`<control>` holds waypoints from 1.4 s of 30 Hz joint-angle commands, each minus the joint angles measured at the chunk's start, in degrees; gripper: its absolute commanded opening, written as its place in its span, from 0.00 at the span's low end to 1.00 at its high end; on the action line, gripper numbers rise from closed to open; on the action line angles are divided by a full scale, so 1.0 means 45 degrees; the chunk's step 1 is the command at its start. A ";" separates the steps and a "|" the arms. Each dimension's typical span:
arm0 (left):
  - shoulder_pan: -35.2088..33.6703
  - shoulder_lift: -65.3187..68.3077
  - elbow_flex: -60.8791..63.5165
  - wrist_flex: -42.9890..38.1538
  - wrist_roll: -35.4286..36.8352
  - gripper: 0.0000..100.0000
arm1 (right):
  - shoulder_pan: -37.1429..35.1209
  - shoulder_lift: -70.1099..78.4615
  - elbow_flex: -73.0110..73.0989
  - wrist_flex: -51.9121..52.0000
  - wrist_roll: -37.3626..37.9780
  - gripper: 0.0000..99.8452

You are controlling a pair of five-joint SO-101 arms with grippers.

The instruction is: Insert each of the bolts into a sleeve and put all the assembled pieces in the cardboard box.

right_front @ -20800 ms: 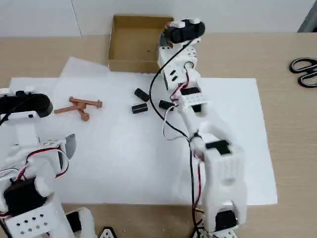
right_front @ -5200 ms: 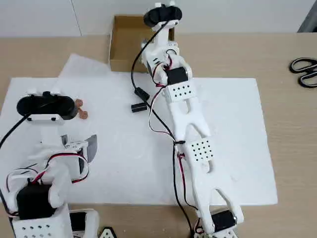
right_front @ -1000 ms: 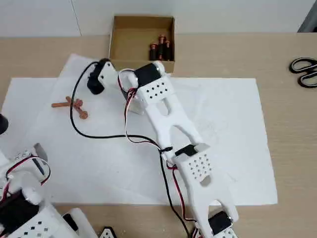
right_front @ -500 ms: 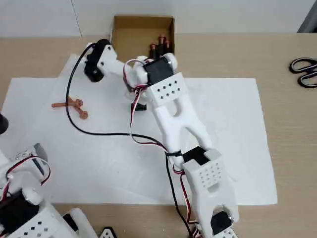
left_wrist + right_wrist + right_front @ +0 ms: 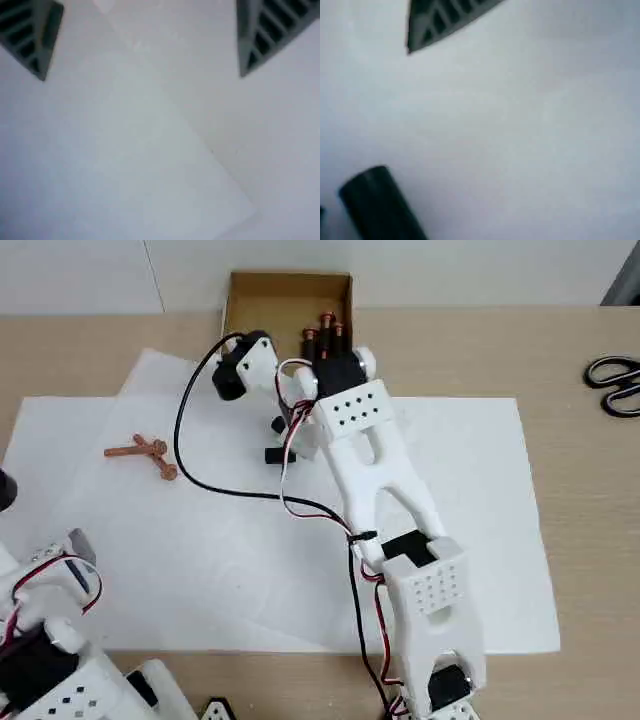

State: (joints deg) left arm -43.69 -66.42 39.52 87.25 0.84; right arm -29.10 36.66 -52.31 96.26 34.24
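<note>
Status, left side: my left fingers (image 5: 35, 37) are spread wide and hold nothing, above the white foam sheet (image 5: 470, 500). My left arm (image 5: 45, 640) sits at the near left corner of the table (image 5: 560, 350).

Status, right side: my right arm (image 5: 380, 460) stretches across the sheet toward the cardboard box (image 5: 240, 320). My right fingers (image 5: 450, 17) are spread and empty; one tip shows with nothing against it.

Task items: two black sleeves (image 5: 280, 455) lie on the sheet just beside the right arm's wrist. In the right wrist view, one of the black sleeves (image 5: 380, 207) lies near the finger tip, not touching it. Copper-coloured bolts (image 5: 135, 449) lie in a touching cluster, well apart to the left. Assembled pieces (image 5: 325, 335) sit in the box near its right wall. Scissors (image 5: 612, 385) lie at the table's far right edge.
</note>
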 commanded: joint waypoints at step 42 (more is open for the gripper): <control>0.0020 -0.0098 -0.0342 -0.0059 -0.0039 0.23 | -0.0166 0.2725 -0.0117 -0.3038 -0.0781 0.26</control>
State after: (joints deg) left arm -43.69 -66.42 39.52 87.25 0.84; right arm -31.30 53.89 -52.48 80.97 30.99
